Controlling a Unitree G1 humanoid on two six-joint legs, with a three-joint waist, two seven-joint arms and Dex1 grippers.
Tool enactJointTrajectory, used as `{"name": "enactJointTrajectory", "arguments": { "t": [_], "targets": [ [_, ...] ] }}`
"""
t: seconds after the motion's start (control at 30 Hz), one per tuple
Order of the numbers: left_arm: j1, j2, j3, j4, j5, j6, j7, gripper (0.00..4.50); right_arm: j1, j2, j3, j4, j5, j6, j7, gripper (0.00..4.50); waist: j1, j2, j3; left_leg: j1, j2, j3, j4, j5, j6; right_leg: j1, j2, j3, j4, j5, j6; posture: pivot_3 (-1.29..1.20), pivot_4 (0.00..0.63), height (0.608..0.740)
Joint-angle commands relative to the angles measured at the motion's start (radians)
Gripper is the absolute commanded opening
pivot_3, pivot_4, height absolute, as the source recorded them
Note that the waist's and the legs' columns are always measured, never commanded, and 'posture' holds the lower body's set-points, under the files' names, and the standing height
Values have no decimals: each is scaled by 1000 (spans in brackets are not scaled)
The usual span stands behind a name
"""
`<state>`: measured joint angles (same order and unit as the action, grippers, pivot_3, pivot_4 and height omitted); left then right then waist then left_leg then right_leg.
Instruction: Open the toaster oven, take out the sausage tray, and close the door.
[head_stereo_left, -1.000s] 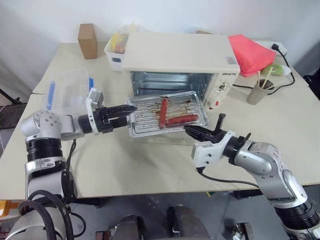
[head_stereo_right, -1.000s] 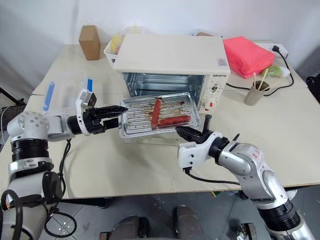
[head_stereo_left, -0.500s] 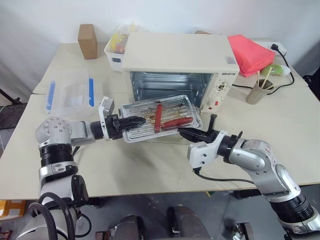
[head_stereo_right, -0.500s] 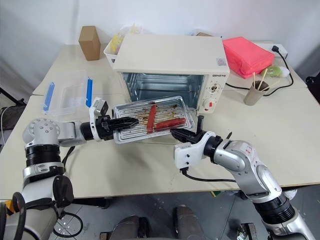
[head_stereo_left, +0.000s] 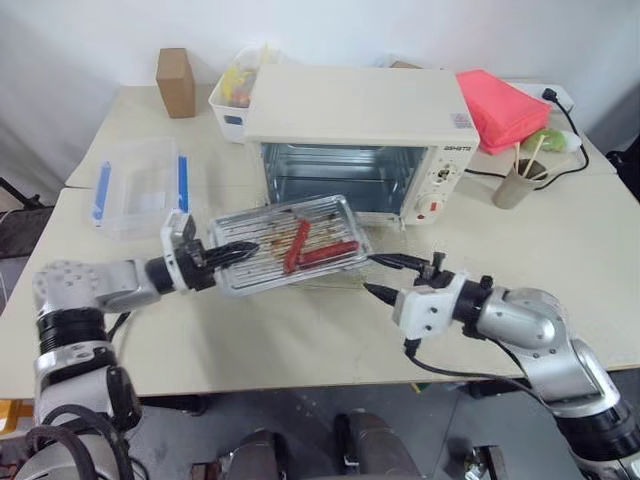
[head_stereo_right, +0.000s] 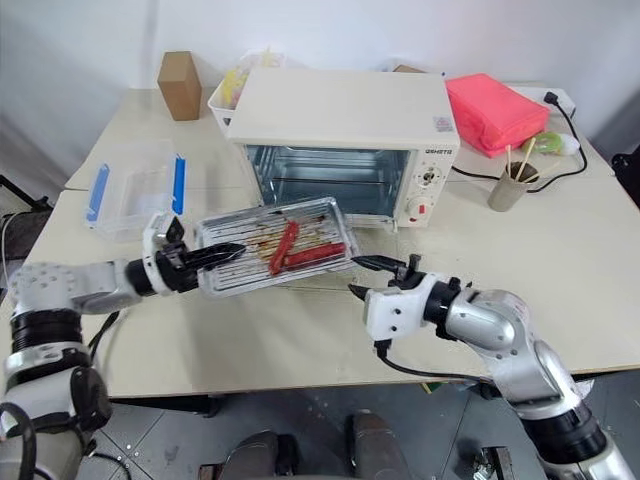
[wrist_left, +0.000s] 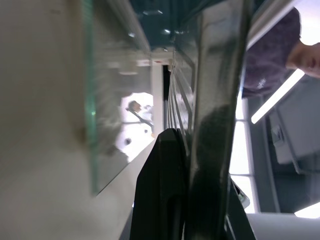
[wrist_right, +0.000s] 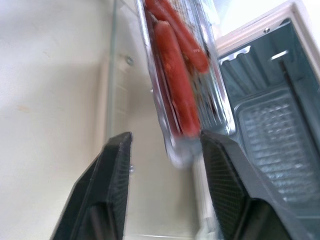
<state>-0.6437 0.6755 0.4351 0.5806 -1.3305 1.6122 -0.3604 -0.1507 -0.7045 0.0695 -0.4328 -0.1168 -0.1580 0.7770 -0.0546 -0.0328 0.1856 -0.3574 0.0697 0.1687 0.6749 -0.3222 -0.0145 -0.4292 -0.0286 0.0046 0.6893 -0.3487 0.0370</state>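
Cream table stands against a plain white wall. Grey floor lies below its front edge. Second tabletop abuts at rear left. Lighting even.

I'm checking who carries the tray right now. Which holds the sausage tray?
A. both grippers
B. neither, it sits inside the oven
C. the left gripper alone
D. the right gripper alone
C: the left gripper is shut on the sausage tray's left edge, while the right gripper has its fingers spread, just clear of the tray's right end.
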Motion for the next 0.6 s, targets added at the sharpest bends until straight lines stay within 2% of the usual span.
{"name": "enactJointTrajectory", "arguments": {
  "t": [0.03, 0.1, 0.17, 0.27, 0.37, 0.47, 0.6],
  "targets": [
    [57, 45, 53, -33, -135, 2, 44, 0, 74, -12, -146, 15, 141, -37, -4, 2162, 1, 0, 0, 0, 0, 0, 0, 0, 0, 0, 0, 0, 0, 0, 0, 0, 150, 740],
    [149, 65, 114, -53, -215, 2, 61, 0, 146, -17, -230, 80, 293, -34, 64, 2162, 1, -1, 0, 0, 0, -1, 1, 0, 0, 1, -1, -1, 0, 0, 0, 0, 150, 740],
    [243, 75, 181, -63, -271, -2, 93, 0, 164, -7, -296, 155, 398, 0, 93, 1784, -3, -1, 0, 1, 0, -2, 1, 0, 1, 2, -1, -1, 0, 0, 0, 0, 150, 740],
    [355, 74, 249, -90, -368, -41, 151, 0, 144, -5, -333, 274, 464, 14, 126, 889, -5, -2, 0, 3, -1, -4, 0, -1, 1, 3, 0, 1, 1, 0, 0, 0, 150, 740],
    [453, 60, 266, -145, -496, -117, 235, 0, 114, -14, -318, 366, 478, 12, 180, 13, -1, -1, 0, 3, -1, -6, 0, -1, 1, 4, -1, 0, 1, 0, -1, 0, 150, 740],
    [598, 36, 292, -250, -630, -207, 295, 0, 51, -6, -273, 486, 473, 33, 231, 13, -5, -2, 0, 4, -2, -7, -1, -2, 1, 5, -2, 0, 0, 0, -1, 0, 150, 740],
    [701, -110, 394, -401, -642, -323, 344, 0, -55, 54, -177, 631, 473, 59, 309, 13, -2, -1, 0, 4, -4, -9, -1, -3, 1, 5, -3, -1, -1, 0, -1, 0, 150, 740]
  ]
}}
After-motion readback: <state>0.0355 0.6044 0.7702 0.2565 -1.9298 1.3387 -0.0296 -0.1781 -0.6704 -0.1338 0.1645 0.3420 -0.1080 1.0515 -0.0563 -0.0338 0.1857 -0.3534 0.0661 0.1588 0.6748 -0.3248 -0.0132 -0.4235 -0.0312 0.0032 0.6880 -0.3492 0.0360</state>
